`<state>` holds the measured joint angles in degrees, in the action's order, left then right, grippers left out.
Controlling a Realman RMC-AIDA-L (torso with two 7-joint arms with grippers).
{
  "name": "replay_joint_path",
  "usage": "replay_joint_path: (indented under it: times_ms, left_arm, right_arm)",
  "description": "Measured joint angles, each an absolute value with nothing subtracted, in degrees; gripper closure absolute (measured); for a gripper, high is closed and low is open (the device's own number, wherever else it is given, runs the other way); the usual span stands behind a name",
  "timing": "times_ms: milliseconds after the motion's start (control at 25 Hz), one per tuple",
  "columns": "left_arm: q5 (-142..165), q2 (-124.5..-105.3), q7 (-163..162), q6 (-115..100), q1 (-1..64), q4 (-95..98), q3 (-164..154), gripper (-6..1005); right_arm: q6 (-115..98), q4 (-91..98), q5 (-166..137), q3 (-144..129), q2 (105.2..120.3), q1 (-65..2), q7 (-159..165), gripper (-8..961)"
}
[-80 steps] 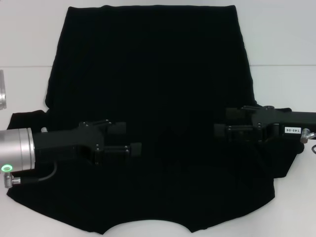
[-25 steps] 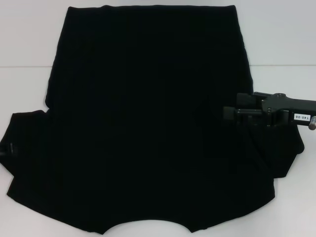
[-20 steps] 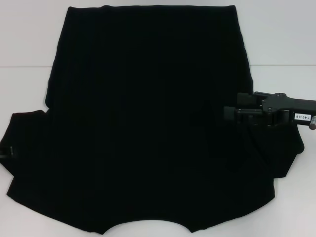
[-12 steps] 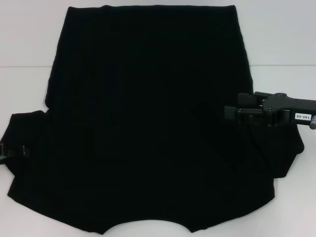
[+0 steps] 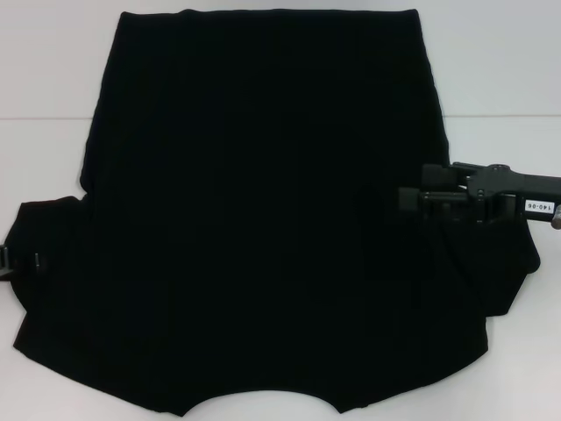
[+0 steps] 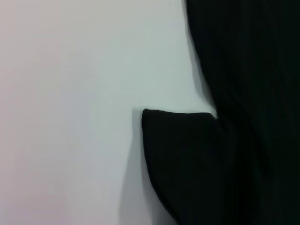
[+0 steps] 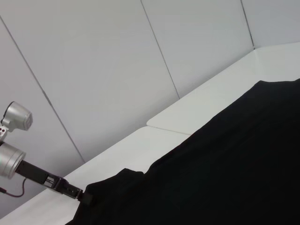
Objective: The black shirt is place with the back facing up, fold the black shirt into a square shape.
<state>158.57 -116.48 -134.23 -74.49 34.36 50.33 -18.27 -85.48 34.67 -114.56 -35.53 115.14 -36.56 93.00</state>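
White table (image 5: 491,53) holds the black shirt (image 5: 263,210) spread flat, neckline nearest the robot; with the right gripper (image 5: 410,199) over its right sleeve and the left gripper (image 5: 7,261) at the left sleeve's edge, jaw states unclear, I'd judge sleeve-folding comes next.

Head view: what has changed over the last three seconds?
The left gripper has pulled back off the plain black fabric T-shirt to its left sleeve edge. The right gripper shifted slightly up and outward, staying over the right sleeve. The shirt lies flat as before on the white table.
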Motion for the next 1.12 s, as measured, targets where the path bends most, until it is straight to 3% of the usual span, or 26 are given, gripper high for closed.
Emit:
replay_joint_path:
  times_ms: [80,280,840,1120]
  left_arm:
    - [158.6,-116.55,-134.2,-74.0,34.3,50.3,-18.3,245]
    - [158.6,-116.63,-134.2,-73.4,34.2,50.3,-18.2,494]
    - [157.6,-116.53,-133.7,-69.8,34.5,50.3,-18.2,957]
    - [156.8,-116.36,-133.3,-64.7,34.6,50.3,-18.2,978]
  right_arm:
    - [-85.5,34.7,-114.5,-35.5,115.13,-36.6,93.0,38]
    - [-85.6,34.7,-114.5,-35.5,115.13,-36.6,93.0,38]
    - [-85.3,34.7,-114.1,-34.9,115.44,-36.4,92.5,37]
    - [-85.1,34.7,-114.1,-34.5,115.74,-36.3,92.4,37]
